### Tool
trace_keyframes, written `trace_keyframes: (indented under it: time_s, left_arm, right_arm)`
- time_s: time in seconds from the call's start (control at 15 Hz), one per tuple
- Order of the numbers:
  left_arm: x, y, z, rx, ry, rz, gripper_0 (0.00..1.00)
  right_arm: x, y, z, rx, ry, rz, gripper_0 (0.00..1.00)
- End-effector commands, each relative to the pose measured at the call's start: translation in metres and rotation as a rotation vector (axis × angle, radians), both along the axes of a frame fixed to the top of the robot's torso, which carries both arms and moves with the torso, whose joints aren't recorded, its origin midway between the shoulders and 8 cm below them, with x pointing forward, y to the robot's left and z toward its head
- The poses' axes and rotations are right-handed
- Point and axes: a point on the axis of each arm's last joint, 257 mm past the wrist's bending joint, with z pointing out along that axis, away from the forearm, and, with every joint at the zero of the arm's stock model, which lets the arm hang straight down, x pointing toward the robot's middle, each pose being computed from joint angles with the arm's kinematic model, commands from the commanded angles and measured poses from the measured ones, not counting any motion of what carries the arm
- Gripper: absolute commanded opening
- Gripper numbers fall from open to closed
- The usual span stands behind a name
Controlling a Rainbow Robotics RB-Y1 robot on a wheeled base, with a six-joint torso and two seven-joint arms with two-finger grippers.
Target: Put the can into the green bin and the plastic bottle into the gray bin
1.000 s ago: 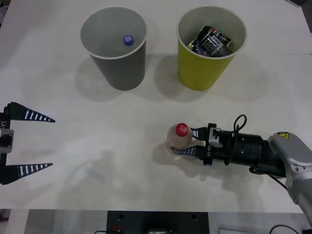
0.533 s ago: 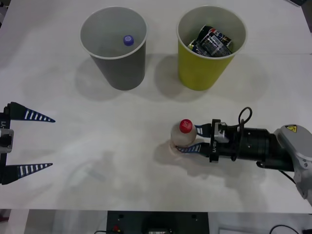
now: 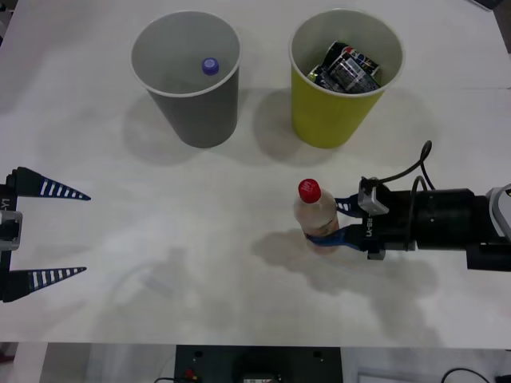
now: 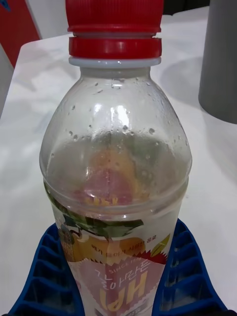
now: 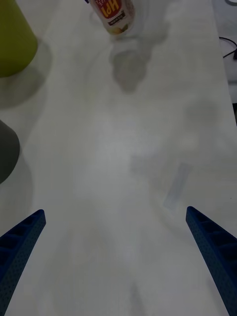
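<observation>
The plastic bottle [image 3: 316, 215] was held upright by the right gripper [image 3: 334, 220], whose blue ribbed fingers [image 4: 47, 266] were closed against the two sides of its lower, labelled part. In the front view the bottle was seen in front of the green bin [image 3: 345, 76], nearer the robot and apart from it, with its shadow lying on the white counter [image 3: 200, 263] beside and beneath it; whether its base touched the counter could not be told. In the left wrist view the bottle's labelled base [image 5: 112, 14] was seen near the green bin [image 5: 15, 39]. Crushed cans [image 3: 347, 68] lay inside the green bin. The gray bin [image 3: 188, 76] stood to the left of the green bin, a little apart from it, and a bottle with a blue-purple cap [image 3: 210, 65] was seen inside it. The left gripper [image 3: 48, 233] was held over the counter's left side, well apart from the green bin, its fingers [image 5: 22, 242] spread wide with nothing between them
</observation>
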Motion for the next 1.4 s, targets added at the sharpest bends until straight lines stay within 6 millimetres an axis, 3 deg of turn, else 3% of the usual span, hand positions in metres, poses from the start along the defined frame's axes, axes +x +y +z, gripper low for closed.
trace_keyframes:
  time_s: [0.07,0.53,1.0,1.4]
  left_arm:
    - [0.0,0.0,0.0,0.0,0.0,0.0,0.98]
    - [0.0,0.0,0.0,0.0,0.0,0.0,0.98]
    - [0.0,0.0,0.0,0.0,0.0,0.0,0.98]
    - [0.0,0.0,0.0,0.0,0.0,0.0,0.98]
  right_arm:
    - [-0.001,-0.004,0.01,-0.027,0.061,-0.059,0.0]
    - [-0.011,-0.005,0.062,-0.048,0.205,-0.189,0.0]
    - [-0.005,0.023,0.117,-0.04,0.278,-0.269,0.0]
    - [0.009,0.046,0.172,-0.093,0.29,-0.224,0.0]
